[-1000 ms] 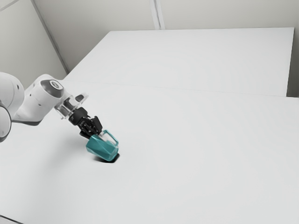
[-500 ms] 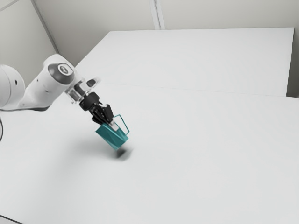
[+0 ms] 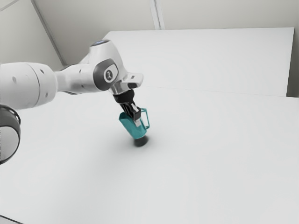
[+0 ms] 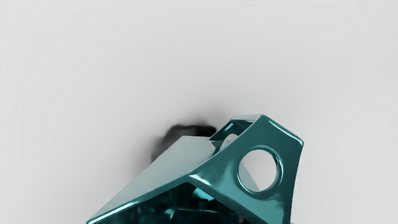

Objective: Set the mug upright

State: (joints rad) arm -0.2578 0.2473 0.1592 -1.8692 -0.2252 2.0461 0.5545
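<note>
While the arm (image 3: 77,77) reaches in from the exterior view's left, the mug (image 3: 131,127) hangs tilted under it, its mouth turned up toward that left side and its base (image 3: 139,135) lower and farther right. Next along come the fingers (image 3: 136,115), which look clamped on the mug's wall, near the handle. Below the base a dark shadow (image 3: 141,142) lies on the surface (image 3: 201,154), so I judge the mug to be held just clear of it. Farthest right is the handle (image 3: 148,120), standing out from the body.

The tilt is the main danger: if the base comes down like this, one edge meets the surface alone, and letting go then would probably topple the mug toward its mouth side. With the hold off to the handle side, the body could also pivot between the fingers, and pressing down too hard on that edge might twist it loose
</note>
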